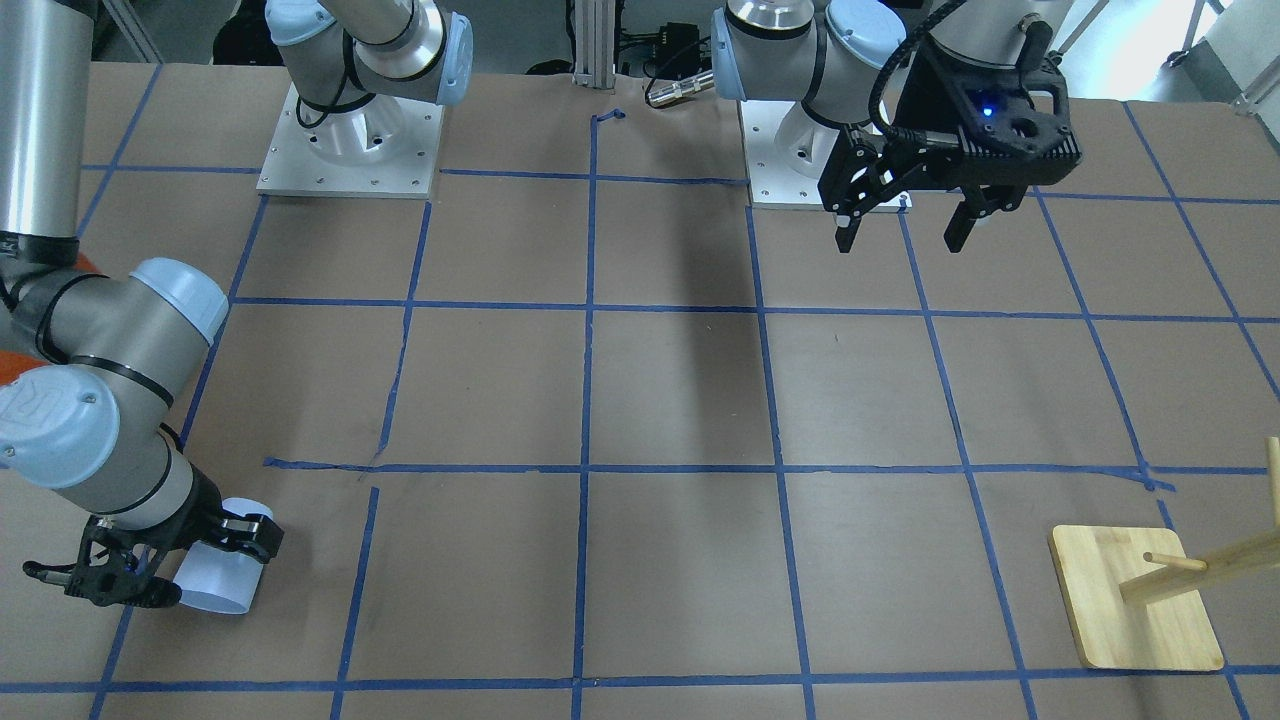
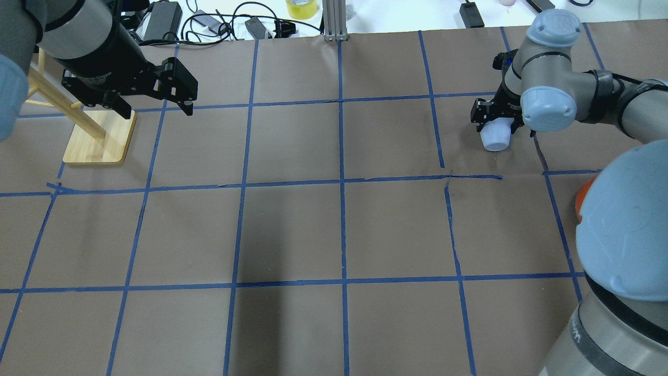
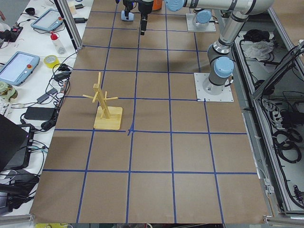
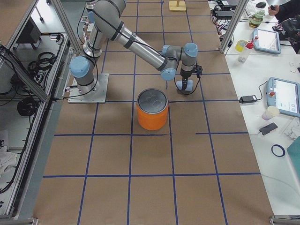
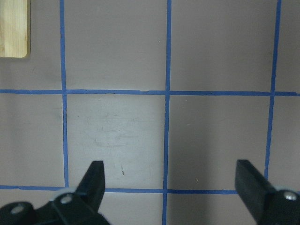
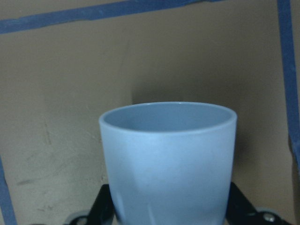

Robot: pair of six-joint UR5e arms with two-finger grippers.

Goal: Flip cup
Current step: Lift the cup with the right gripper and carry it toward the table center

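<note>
Brown paper crossed by blue tape lines [image 2: 292, 183] is covering the table [image 2: 339, 235], seen here from over the robot's shoulders. At the far left a wooden rack [image 2: 102, 143] with slanting pegs is standing on its square base. Just right of it the left gripper [image 2: 155, 106] is hanging above the paper and pointing downward, its jaws spread wide with nothing between them. Its wrist camera is showing only tape lines and a corner of the rack's base. That arm is probably sitting this job out, leaving the work to the other one.

Toward the far right the right gripper [image 2: 497, 124] is clamping the cup [image 2: 496, 138]. Its jaws are pressing on the lower part of the wall, near the closed end, so the mouth is facing back up toward the wrist camera. Gripping so low is likely meant to leave the rim free, which suits turning the cup over and setting it down. Whether the cup is touching the paper cannot be told.

The right arm is reaching long across the table, with its forearm stretched out low. Its wrist joints are folding over so that the gripper is aiming downward.

On the near right an orange can [image 4: 152, 112] is standing upright, near the cup but apart from it, and taking no part.
</note>
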